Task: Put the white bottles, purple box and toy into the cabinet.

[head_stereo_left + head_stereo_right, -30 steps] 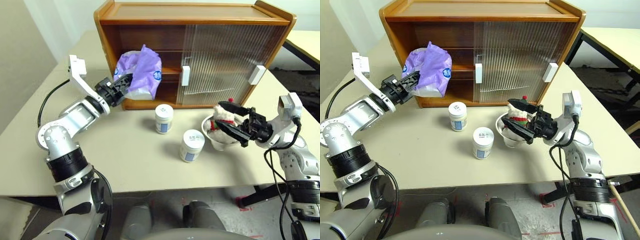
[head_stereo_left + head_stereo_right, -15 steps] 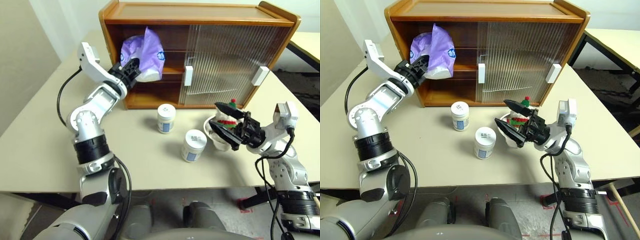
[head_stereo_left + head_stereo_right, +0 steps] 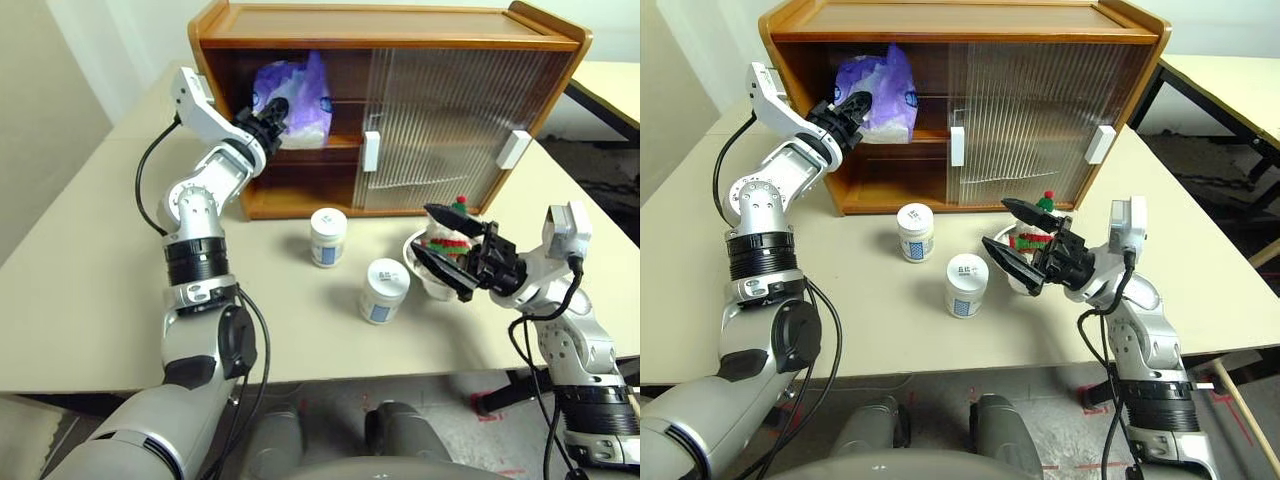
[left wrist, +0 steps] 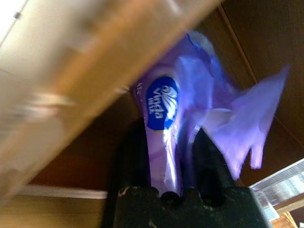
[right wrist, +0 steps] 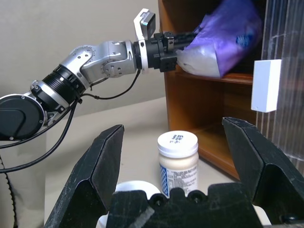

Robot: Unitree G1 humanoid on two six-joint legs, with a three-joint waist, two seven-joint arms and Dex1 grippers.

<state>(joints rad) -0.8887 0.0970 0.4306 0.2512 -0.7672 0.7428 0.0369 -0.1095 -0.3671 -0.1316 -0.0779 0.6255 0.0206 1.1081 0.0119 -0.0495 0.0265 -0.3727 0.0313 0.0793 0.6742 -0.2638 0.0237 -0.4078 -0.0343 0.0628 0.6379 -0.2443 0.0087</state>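
The left hand (image 3: 272, 115) has carried the purple box (image 3: 297, 88) up from in front of the cabinet (image 3: 400, 40) and onto the upper shelf of its open left side, where the pack now sits inside the frame. From the left wrist view the two black fingers (image 4: 209, 161) are still either side of the crinkly wrapper, but whether they clamp it or have begun to let go I cannot tell. This item looks all but delivered; what remains for it is a clean release and withdrawal. The right hand (image 3: 1025, 240) hangs with its fingers wide apart and empty just beside the toy (image 3: 452, 232), which sits in a white bowl (image 3: 425, 280) on the worktop (image 3: 90, 270). The two white bottles (image 3: 328, 236) stand untouched in front of the cabinet.
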